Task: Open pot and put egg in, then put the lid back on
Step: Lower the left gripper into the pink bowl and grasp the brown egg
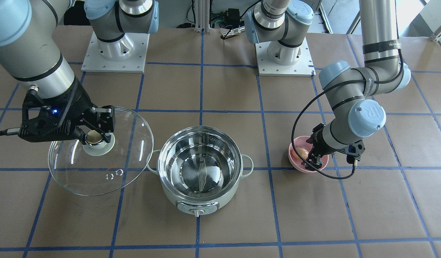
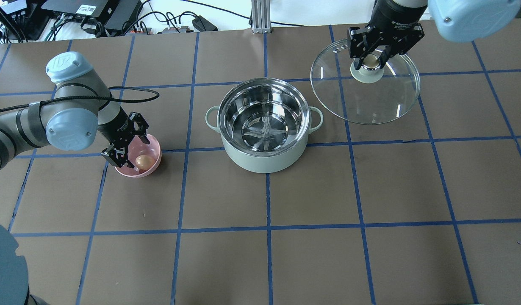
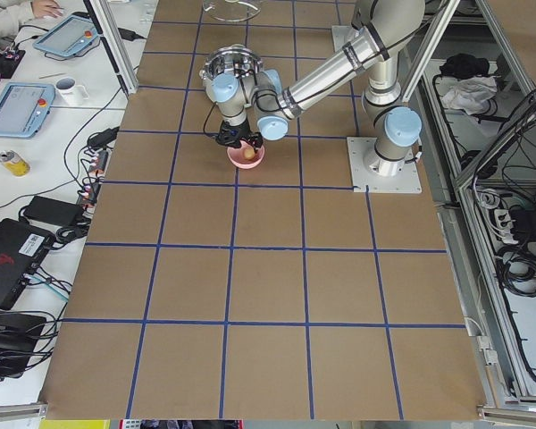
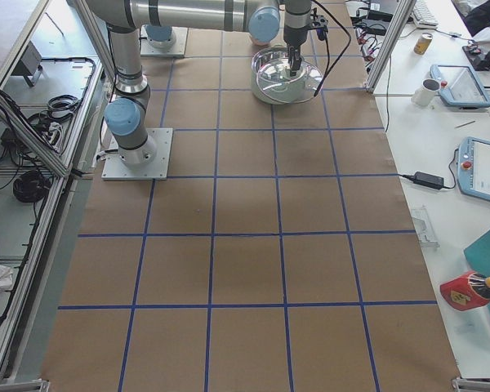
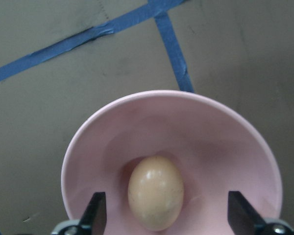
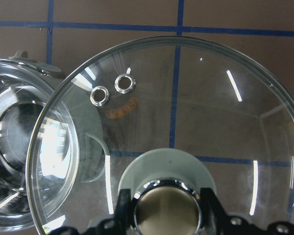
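Note:
The mint-green pot [image 2: 264, 159] stands open at the table's middle, its steel interior empty; it also shows in the front view [image 1: 199, 202]. The tan egg [image 2: 145, 161] lies in a small pink bowl [image 2: 154, 144]. My left gripper [image 2: 131, 146] is open and reaches into the bowl, one finger on each side of the egg [image 5: 155, 192], without touching it. My right gripper [image 2: 370, 59] is shut on the beige knob [image 6: 166, 210] of the glass lid [image 2: 366, 99] and holds it beside the pot. The lid is clear of the table.
The table is brown paper with a grid of blue tape. The two arm bases [image 1: 114, 46] stand at the robot's edge. Cables and electronics [image 2: 95, 12] lie beyond the far edge in the overhead view. The pink bowl [image 1: 315, 169] sits about one grid square from the pot.

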You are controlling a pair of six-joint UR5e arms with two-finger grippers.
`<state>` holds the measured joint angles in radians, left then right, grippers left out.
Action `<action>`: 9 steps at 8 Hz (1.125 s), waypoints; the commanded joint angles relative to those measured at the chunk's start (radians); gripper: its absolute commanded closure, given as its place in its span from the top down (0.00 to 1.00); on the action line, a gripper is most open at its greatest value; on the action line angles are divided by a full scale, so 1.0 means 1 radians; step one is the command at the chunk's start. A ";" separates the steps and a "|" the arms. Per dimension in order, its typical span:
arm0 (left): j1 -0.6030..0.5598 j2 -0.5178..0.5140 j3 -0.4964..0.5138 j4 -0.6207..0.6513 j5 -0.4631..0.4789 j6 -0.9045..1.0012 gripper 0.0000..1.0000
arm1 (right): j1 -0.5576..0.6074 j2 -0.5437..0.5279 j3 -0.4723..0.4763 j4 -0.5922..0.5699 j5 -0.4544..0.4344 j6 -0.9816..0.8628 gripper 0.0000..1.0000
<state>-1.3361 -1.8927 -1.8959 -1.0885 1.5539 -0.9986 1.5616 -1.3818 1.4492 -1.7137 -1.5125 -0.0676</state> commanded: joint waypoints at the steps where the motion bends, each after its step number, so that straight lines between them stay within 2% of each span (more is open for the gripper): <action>1: 0.000 -0.008 -0.005 0.034 0.000 0.001 0.88 | 0.000 -0.002 0.011 -0.003 -0.005 -0.006 0.00; 9: 0.000 -0.020 -0.045 0.088 -0.032 0.011 0.88 | 0.002 0.001 0.040 -0.015 0.000 -0.009 0.00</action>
<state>-1.3361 -1.9137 -1.9323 -1.0070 1.5261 -0.9883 1.5630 -1.3768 1.4709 -1.7240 -1.5117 -0.0779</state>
